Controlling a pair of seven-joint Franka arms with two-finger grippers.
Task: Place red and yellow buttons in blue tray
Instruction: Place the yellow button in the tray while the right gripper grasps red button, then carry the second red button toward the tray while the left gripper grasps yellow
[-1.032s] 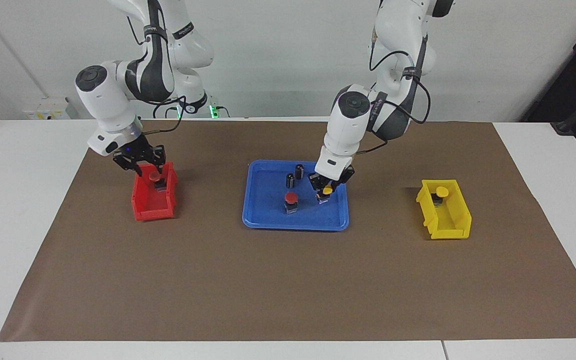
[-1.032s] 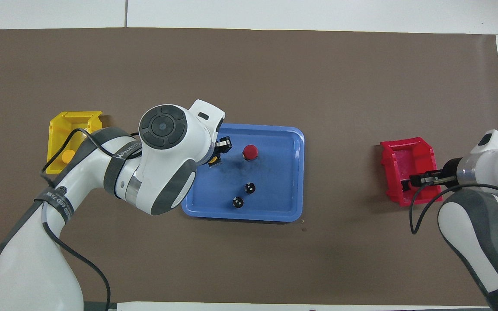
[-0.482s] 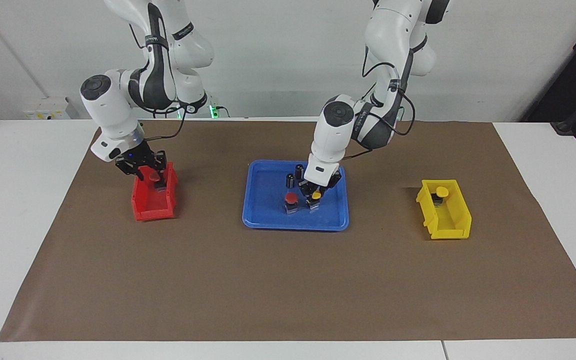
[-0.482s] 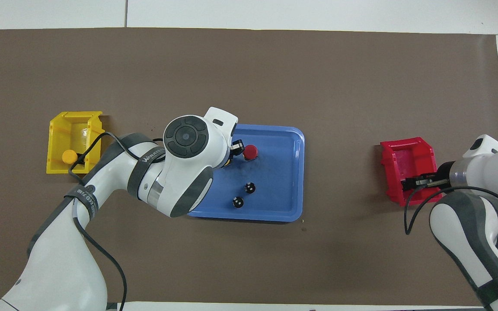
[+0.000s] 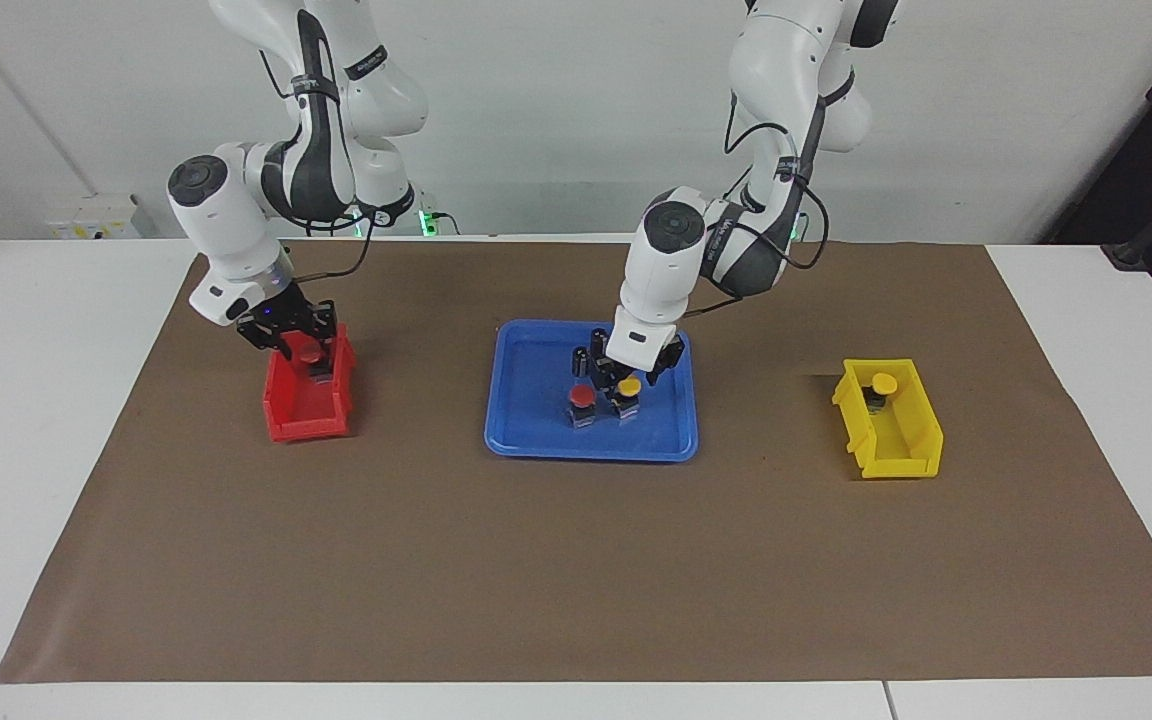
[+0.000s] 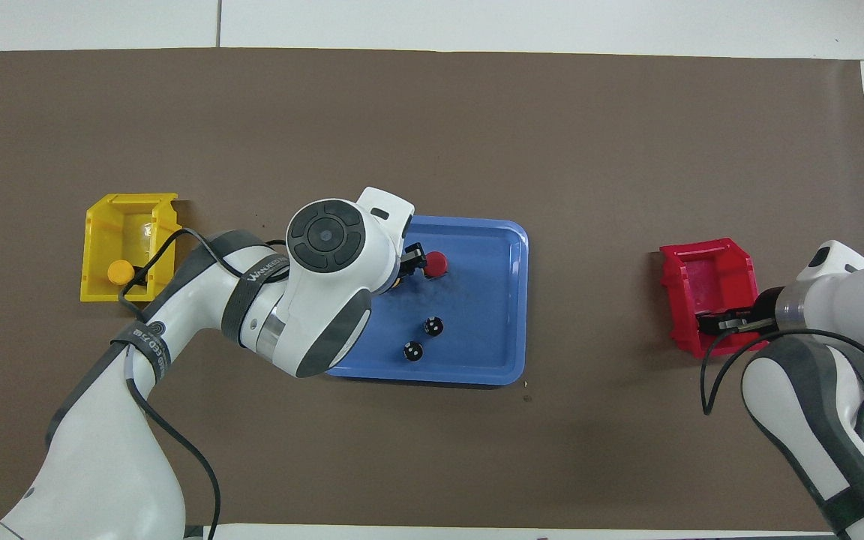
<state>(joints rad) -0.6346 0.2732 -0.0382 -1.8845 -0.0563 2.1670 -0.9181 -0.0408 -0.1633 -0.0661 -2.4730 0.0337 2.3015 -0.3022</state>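
On the blue tray (image 5: 536,440) a red button (image 5: 581,397) and a yellow button (image 5: 628,385) stand side by side. My left gripper (image 5: 629,378) is low over the yellow one, open, a finger on each side of its cap. From overhead the left wrist hides most of that button; the red button (image 6: 436,262) shows beside it. My right gripper (image 5: 302,342) reaches into the red bin (image 5: 306,415) at its robot end, part open at a second red button (image 5: 308,353). Another yellow button (image 5: 883,383) sits in the yellow bin (image 5: 891,435).
Two small black cylinders (image 5: 598,340) (image 5: 581,361) stand in the tray nearer the robots than the buttons. The red bin lies toward the right arm's end of the brown mat (image 5: 576,580), the yellow bin toward the left arm's end.
My left gripper carried the yellow button a little way over the tray, set it down beside the red one and opened. My right gripper came down, part open, toward the red button in the red bin.
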